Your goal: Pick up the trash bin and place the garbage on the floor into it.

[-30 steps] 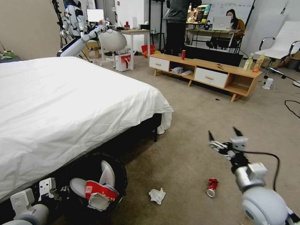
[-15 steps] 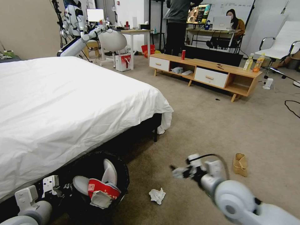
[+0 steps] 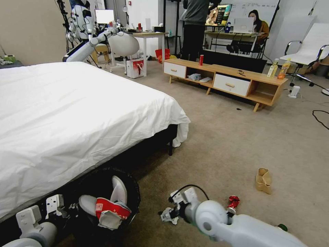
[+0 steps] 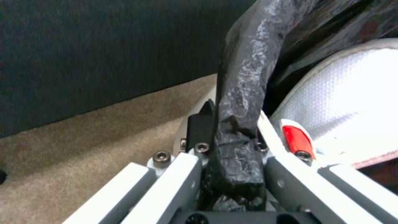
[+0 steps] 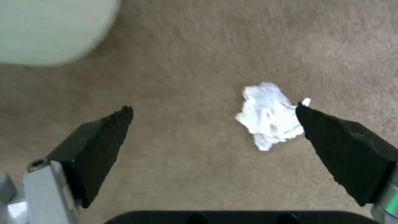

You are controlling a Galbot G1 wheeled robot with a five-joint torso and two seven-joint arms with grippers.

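The crumpled tissue (image 5: pixel 268 123) is lying on the carpet (image 5: pixel 199 62), off-centre beside one finger of the wide-open right gripper (image 5: pixel 213 113). Centring before closing is advisable. The left gripper (image 4: pixel 230 149) is clamping the bin (image 3: pixel 102 202) rim.

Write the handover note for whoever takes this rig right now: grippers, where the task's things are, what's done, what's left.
Left gripper: shut on the bag-lined rim of the trash bin, beside the bed.
Right gripper: open, above the crumpled tissue on the floor; the tissue sits off-centre, near one fingertip.
Done: a red-and-white wrapper lies in the bin.
Left on the carpet: the tissue, a crushed red can, a tan paper bag, a green-capped bottle at the right arm's edge.
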